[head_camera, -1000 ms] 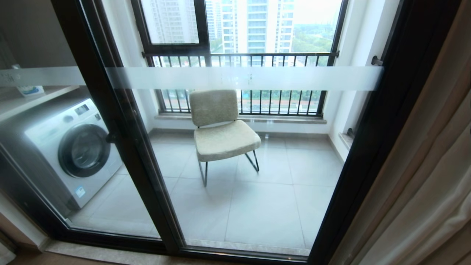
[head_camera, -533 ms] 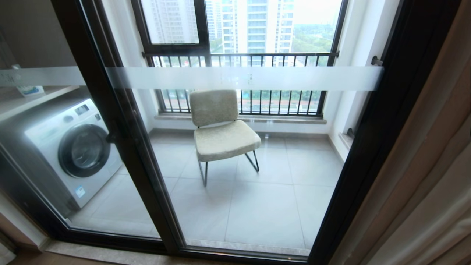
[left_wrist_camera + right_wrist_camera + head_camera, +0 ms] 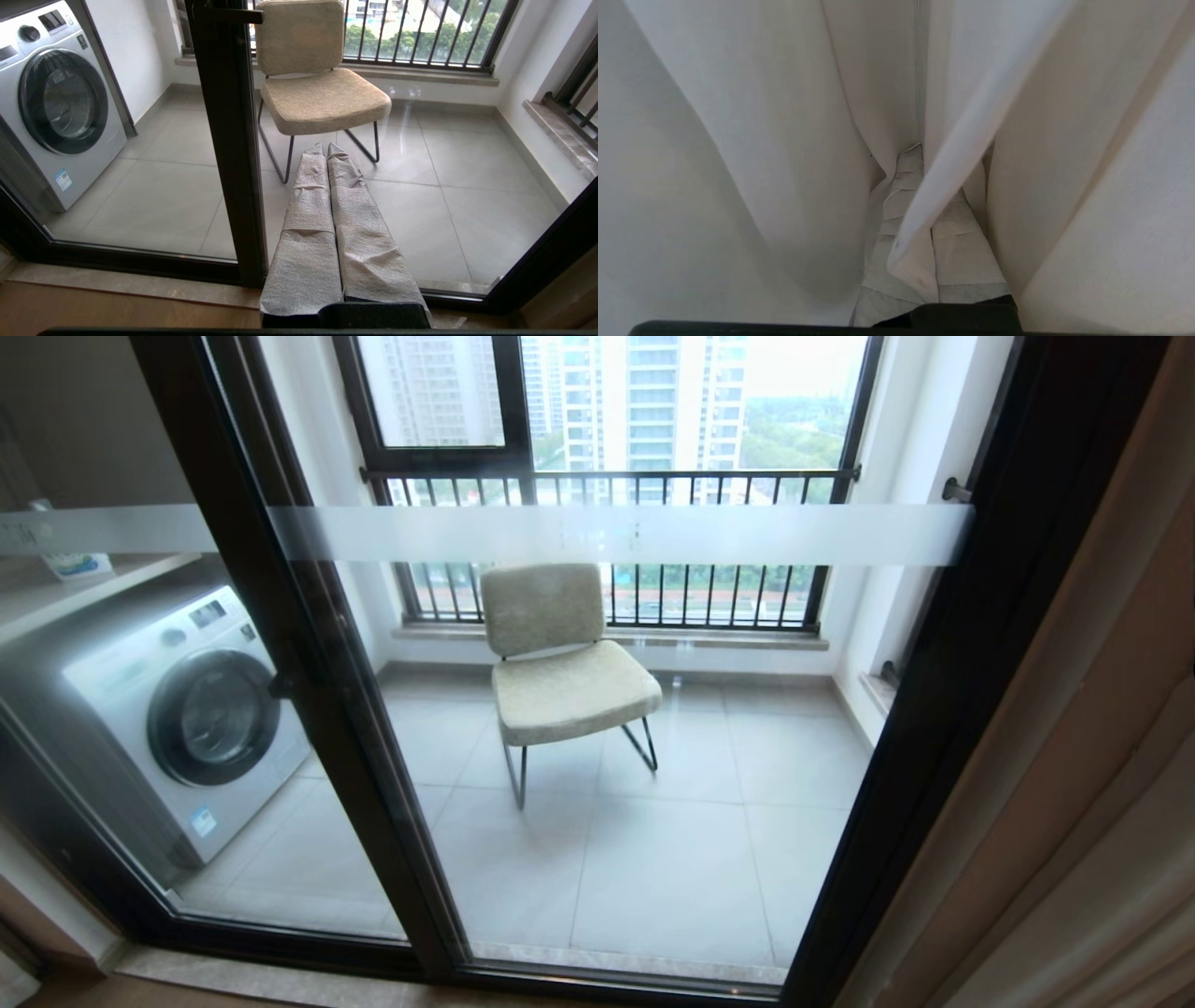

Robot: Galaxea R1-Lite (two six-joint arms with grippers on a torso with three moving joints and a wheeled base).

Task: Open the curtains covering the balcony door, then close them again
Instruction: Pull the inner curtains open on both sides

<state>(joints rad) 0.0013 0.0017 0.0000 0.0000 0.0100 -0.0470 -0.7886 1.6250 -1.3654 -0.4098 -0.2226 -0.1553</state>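
- A washing machine (image 3: 182, 714) stands at the balcony's left wall, behind the glass.
- The left gripper (image 3: 325, 151), fingers pressed together and holding nothing, hangs parked before the balcony door (image 3: 597, 756), likely out of the working arm's way.
- A chair (image 3: 560, 663) sits mid-balcony, fully visible because the door is uncovered.
- The curtains (image 3: 1083, 784) are bunched at the door's right edge.
- The right gripper (image 3: 917, 156), closed, is buried among their folds, seemingly gripping a fold of fabric, probably to pull them sideways.

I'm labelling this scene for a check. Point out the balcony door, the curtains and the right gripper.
balcony door (image 3: 308, 644): head view, on its black centre frame post.
curtains (image 3: 1102, 784): head view, on the beige drape folds.
right gripper (image 3: 920, 158): right wrist view, at the wrapped fingertips among the folds.
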